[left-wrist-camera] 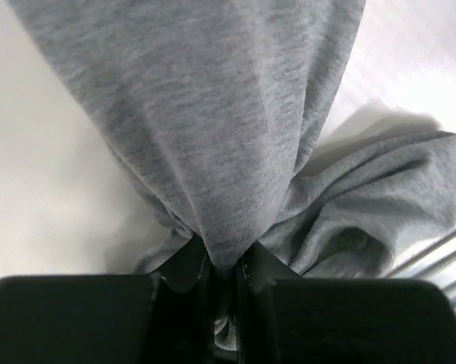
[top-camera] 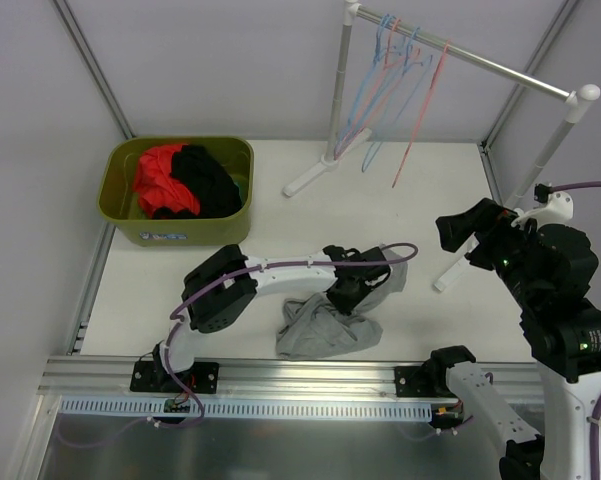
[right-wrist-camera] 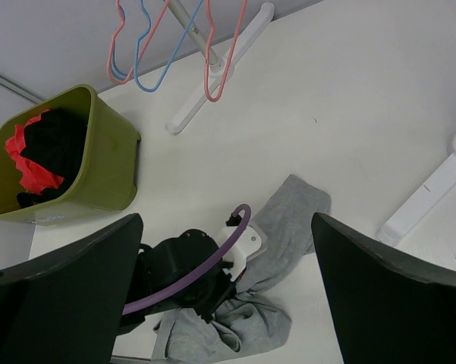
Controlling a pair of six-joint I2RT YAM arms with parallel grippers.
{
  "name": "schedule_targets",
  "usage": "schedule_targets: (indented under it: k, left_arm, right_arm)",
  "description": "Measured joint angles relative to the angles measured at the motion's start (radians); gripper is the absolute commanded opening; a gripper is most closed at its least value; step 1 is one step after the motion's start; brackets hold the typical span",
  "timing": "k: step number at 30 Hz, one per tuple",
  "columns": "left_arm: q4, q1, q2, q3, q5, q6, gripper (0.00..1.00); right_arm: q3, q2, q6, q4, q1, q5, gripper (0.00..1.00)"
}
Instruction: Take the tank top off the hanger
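The left end effector (left-wrist-camera: pixel 226 267) is clenched on a fold of the grey tank top (left-wrist-camera: pixel 212 114), whose remainder lies crumpled on the desk (top-camera: pixel 400 200) just beneath it. The right end effector (top-camera: pixel 458 231) hangs released, well apart from the tank top.

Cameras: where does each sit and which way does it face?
Top external: above, behind the bases, looking down on table, bin, rack; left arm, right arm show.
Left wrist: on left arm, close on the tank top; left jaws shut on it.
Right wrist: raised on right arm, looking down across the table; right jaws open, framing it.
Shared: top external and right wrist both show tank top, bin, left arm.
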Motion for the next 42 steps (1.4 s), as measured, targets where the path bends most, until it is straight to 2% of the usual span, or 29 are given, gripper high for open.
schedule_targets:
  k: [5, 7, 11, 15, 19, 24, 28, 33, 37, 42]
  left_arm:
    - [-0.122, 0.031, -0.13, 0.003, -0.027, -0.028, 0.0]
    - [-0.206, 0.071, -0.216, 0.068, -0.05, -0.04, 0.0]
    - [-0.327, 0.221, -0.334, 0.333, -0.088, -0.055, 0.0]
    - [-0.452, 0.423, -0.353, 0.684, -0.156, -0.058, 0.0]
    - [-0.503, 0.61, -0.375, 0.836, -0.175, -0.061, 0.0]
    - [-0.503, 0.855, -0.353, 0.921, -0.158, -0.072, 0.0]
    - [-0.458, 1.044, -0.342, 0.931, -0.106, -0.14, 0.0]
    - [-0.392, 1.228, -0.307, 0.947, -0.07, -0.21, 0.0]
    - [-0.369, 1.304, -0.272, 0.938, -0.065, -0.243, 0.0]
    - [-0.345, 1.316, -0.208, 0.934, 0.003, -0.248, 0.0]
  right_arm:
    - [-0.001, 0.0, 0.0, 0.001, 0.0, 0.0, 1.0]
    - [-0.012, -0.006, 0.0, 0.008, 0.0, 0.0, 0.99]
    - [-0.04, -0.019, 0.0, 0.014, 0.0, 0.001, 0.99]
    - [-0.047, -0.021, 0.0, 0.023, 0.0, 0.001, 0.99]
    - [-0.047, -0.021, 0.0, 0.038, 0.0, 0.001, 0.99]
    - [-0.047, -0.019, 0.0, 0.049, 0.0, -0.003, 1.0]
    - [-0.047, -0.017, 0.0, 0.049, 0.0, -0.003, 0.99]
    - [-0.056, -0.017, 0.0, 0.05, 0.0, -0.002, 1.0]
    - [-0.059, -0.017, 0.0, 0.05, 0.0, -0.002, 0.99]
    - [-0.059, -0.01, 0.0, 0.05, 0.0, -0.004, 1.0]
